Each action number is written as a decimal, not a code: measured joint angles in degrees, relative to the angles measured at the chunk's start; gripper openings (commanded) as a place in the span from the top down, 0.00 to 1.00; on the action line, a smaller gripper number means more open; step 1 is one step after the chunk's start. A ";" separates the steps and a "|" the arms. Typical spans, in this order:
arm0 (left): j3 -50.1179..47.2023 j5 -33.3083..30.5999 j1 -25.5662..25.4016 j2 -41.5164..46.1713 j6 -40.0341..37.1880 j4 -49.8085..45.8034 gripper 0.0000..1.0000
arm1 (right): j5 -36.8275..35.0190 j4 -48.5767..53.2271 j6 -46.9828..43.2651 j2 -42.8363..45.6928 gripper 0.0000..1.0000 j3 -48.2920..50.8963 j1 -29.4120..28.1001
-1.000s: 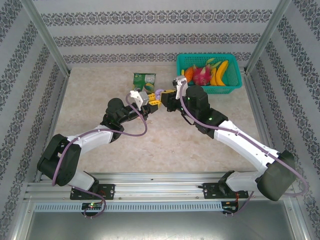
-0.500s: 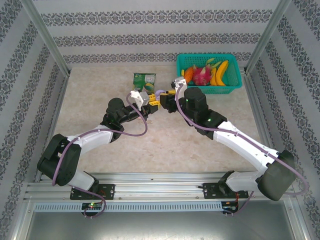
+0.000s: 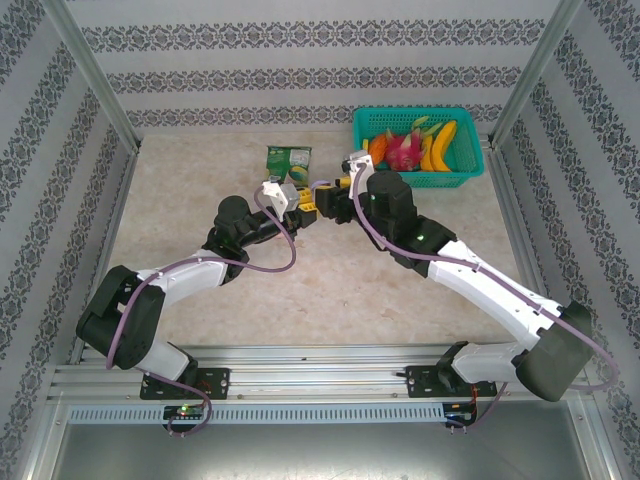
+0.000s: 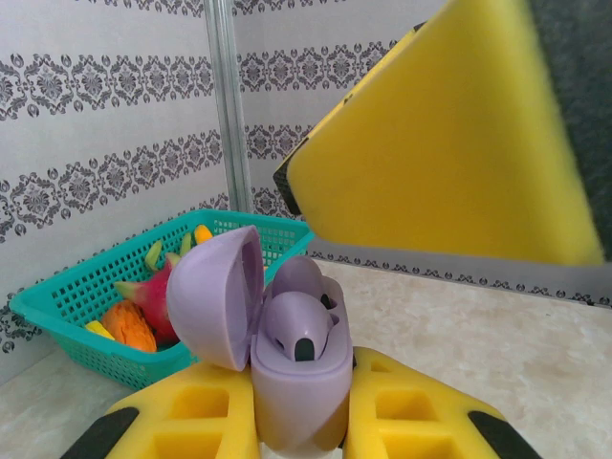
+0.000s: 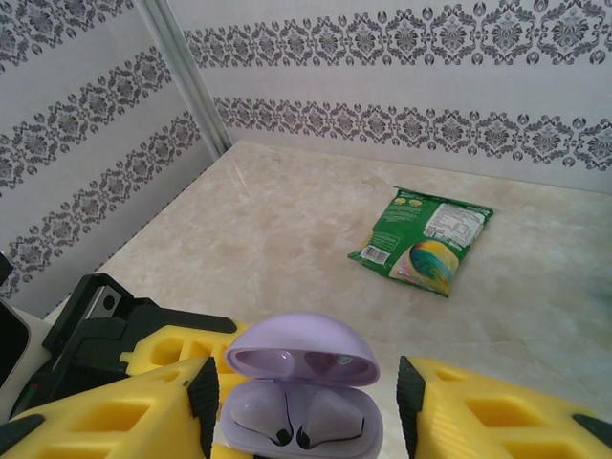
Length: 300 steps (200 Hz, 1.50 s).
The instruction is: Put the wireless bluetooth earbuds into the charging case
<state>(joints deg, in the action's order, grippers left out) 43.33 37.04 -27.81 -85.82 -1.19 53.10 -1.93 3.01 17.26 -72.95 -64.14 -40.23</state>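
A lilac charging case (image 4: 296, 392) stands upright with its lid (image 4: 215, 296) swung open, and my left gripper (image 4: 301, 426) is shut on its body. Two lilac earbuds (image 5: 263, 418) lie side by side in its wells, stems down. My right gripper (image 5: 306, 397) hovers right over the case (image 5: 301, 426), open, its yellow fingers (image 5: 143, 421) either side of the case with a gap on both sides. One right finger (image 4: 430, 143) looms above the case in the left wrist view. From above, both grippers (image 3: 308, 198) meet at the case (image 3: 322, 186) mid-table.
A green snack packet (image 3: 289, 158) lies flat just behind the grippers. A teal basket (image 3: 415, 180) of fruit stands at the back right, close to the right arm's wrist. Patterned walls and metal posts enclose the table.
The right gripper's jaws have spread apart, coming off the case. The left gripper keeps its hold on the case, which has barely moved.
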 measured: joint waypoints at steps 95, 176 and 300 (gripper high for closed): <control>-0.02 0.02 0.00 -0.02 0.00 0.02 1.00 | 0.57 1.97 6.91 4.63 0.41 -1.73 8.55; -0.46 2.10 0.00 -0.02 -0.02 0.00 1.00 | 12.98 18.01 8.31 -15.19 0.58 -24.83 14.27; -0.48 3.06 -0.85 -1.40 -0.04 -0.52 1.00 | 19.45 32.02 4.94 -23.69 0.77 -28.41 10.86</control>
<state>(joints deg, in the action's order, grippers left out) 42.85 40.10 -28.67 -87.22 -1.23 52.58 17.52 35.03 22.20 -96.64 -92.55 -29.36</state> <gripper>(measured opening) 0.200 0.225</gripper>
